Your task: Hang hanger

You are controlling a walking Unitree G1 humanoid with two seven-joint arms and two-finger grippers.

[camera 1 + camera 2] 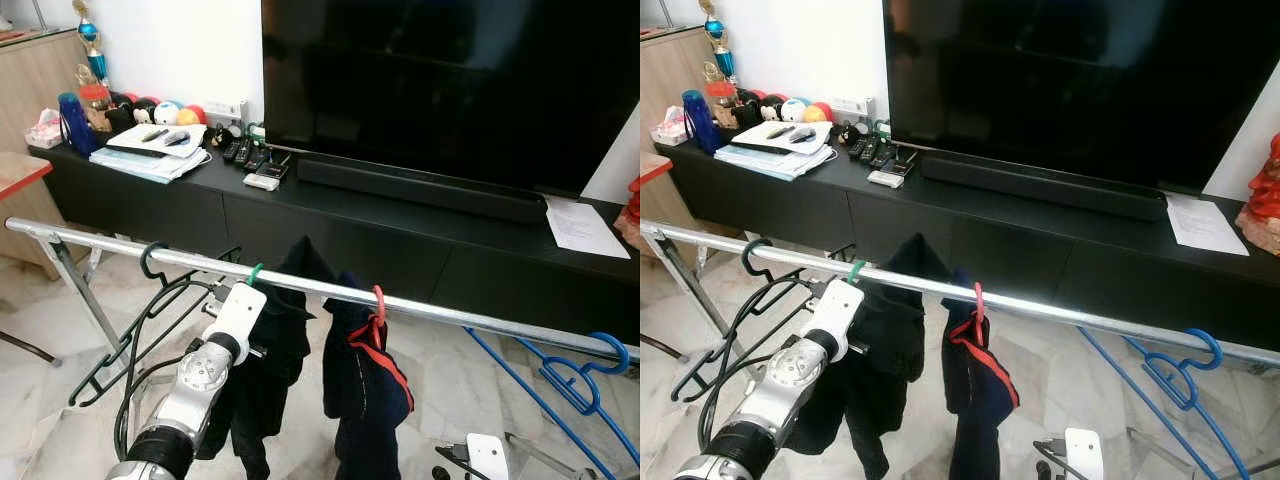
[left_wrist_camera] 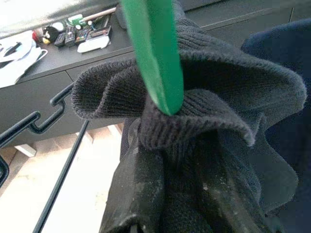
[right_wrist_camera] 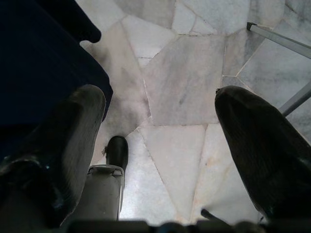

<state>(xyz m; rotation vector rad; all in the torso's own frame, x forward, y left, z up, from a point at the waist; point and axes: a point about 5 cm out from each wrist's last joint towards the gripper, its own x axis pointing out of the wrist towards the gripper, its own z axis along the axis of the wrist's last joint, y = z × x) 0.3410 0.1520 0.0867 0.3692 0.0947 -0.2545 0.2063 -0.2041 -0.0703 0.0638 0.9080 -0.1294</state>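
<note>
A silver rail (image 1: pixel 430 305) of a drying rack crosses in front of me. A green hanger hook (image 1: pixel 256 273) sits over it and carries a black knit garment (image 1: pixel 275 340). My left gripper (image 2: pixel 172 194) reaches up just under that hook, its fingers pressed into the knit collar around the green hanger neck (image 2: pixel 155 53). To the right hangs a red hanger (image 1: pixel 378 305) with a navy garment (image 1: pixel 365 390). My right gripper (image 3: pixel 160 145) is low at the right, open above the marble floor, holding nothing.
An empty dark hanger (image 1: pixel 150 262) hangs left of the green one; a blue hanger (image 1: pixel 590 375) hangs at the rail's right end. Behind stand a black TV console (image 1: pixel 400 230) with clutter and a large TV (image 1: pixel 450 80). A rack leg (image 3: pixel 277 34) is near the right gripper.
</note>
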